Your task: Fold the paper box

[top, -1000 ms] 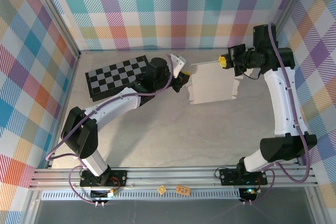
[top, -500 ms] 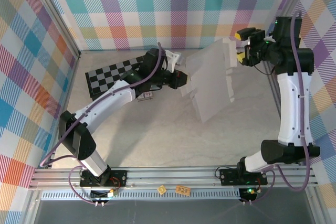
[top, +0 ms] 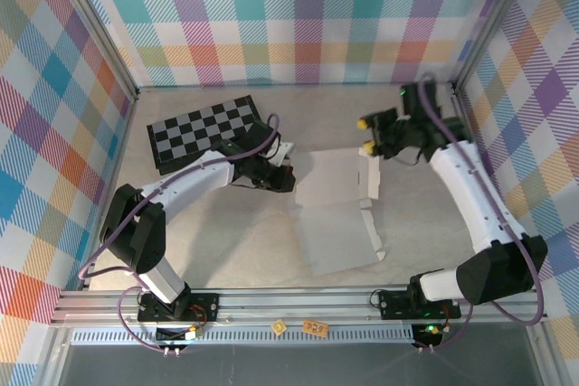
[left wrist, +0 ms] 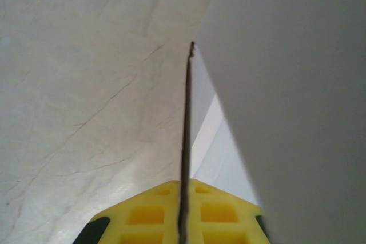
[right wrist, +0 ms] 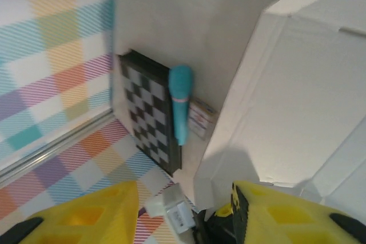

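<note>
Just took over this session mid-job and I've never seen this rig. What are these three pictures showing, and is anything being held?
Two robot arms are bolted at the table's near edge. The overhead picture looks down from behind them; the other two come from a camera on each wrist. The white paper box is a creased open sheet spread mid-table. The left end effector is shut on its left edge; that wrist's view shows the card pinched between yellow fingers. The right end effector is open by the sheet's far right corner, holding nothing. A checkerboard lies back left.
</note>
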You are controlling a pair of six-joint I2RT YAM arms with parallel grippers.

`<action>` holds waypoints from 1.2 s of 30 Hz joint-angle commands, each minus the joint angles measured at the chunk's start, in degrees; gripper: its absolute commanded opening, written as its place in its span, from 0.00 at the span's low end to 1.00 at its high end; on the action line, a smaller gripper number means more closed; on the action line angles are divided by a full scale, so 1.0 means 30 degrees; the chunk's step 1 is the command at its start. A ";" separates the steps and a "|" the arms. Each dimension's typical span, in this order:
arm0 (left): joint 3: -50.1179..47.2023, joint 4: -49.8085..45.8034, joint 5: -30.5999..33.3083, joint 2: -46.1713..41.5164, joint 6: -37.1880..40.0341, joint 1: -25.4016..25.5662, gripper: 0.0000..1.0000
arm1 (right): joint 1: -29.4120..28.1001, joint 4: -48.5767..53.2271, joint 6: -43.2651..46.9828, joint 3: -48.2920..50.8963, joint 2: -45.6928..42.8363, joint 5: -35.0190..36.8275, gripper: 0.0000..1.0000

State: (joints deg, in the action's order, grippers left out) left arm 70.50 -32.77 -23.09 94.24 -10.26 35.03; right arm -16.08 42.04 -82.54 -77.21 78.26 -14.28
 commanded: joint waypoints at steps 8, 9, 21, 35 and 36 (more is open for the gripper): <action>-0.1219 0.2824 0.1227 -0.0867 0.1189 -0.0132 0.00 | -0.2298 -0.4448 -0.3924 0.0912 0.2382 0.0028 0.42; -0.1260 0.2890 0.1273 -0.0903 0.1116 -0.0143 0.00 | -0.2391 -0.3895 -0.4061 0.0525 0.2660 0.0141 0.43; -0.1507 0.3571 0.1839 -0.1499 0.0054 -0.0032 0.00 | -0.3223 -0.0999 -0.5467 -0.1899 0.4770 0.1725 0.44; -0.1498 0.3837 0.2072 -0.1760 -0.0018 0.0131 0.00 | -0.3290 -0.1198 -0.4963 -0.2995 0.6680 0.1553 0.31; -0.1498 0.3835 0.2086 -0.1789 0.0009 0.0131 0.00 | -0.3299 -0.1223 -0.4946 -0.2934 0.6664 0.1624 0.29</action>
State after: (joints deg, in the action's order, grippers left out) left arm 66.70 -22.74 -17.26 90.87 -9.63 35.16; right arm -25.61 37.98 -97.01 -84.33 97.71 -8.91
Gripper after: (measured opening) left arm 0.060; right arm 0.302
